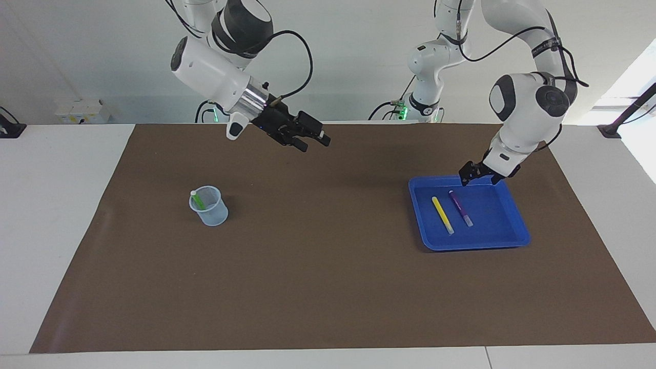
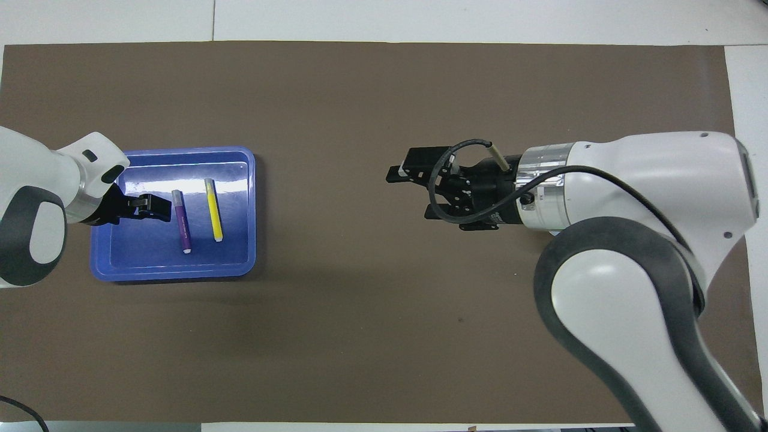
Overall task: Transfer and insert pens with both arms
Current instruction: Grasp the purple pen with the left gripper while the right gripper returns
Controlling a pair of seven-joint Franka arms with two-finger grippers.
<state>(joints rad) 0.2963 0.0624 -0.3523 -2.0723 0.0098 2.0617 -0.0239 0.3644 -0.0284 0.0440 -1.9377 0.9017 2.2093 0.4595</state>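
Table cover: a brown mat (image 1: 328,266) spread over a white table (image 1: 51,230), with both robot arms reaching in over it.

Tray: a shallow blue plastic tray (image 1: 507,238) with rounded corners, lying on the mat toward the left arm's end of the table.

Yellow pen: a thin yellow marker pen (image 1: 442,215) with a pale end, lying flat in the tray.

Purple pen: a thin purple marker pen (image 1: 460,208) with a pale end, lying flat in the tray just beside the yellow pen, roughly parallel and not touching it.

Cup: a small clear plastic beaker (image 1: 209,206) standing upright on the mat toward the right arm's end of the table, well apart from the tray.

Green pen: a thin green marker pen (image 1: 197,200) with a whitish top, standing tilted inside the beaker, its top leaning on the rim.

Left gripper: the black two-finger claw (image 1: 480,177) sits low over the tray, close to the purple pen's pale end. It grasps nothing; its fingers are spread.

Right gripper: the black claw (image 1: 313,141) hangs in the air over bare mat near the middle of the table. Its fingers are spread apart, released, with nothing between them.
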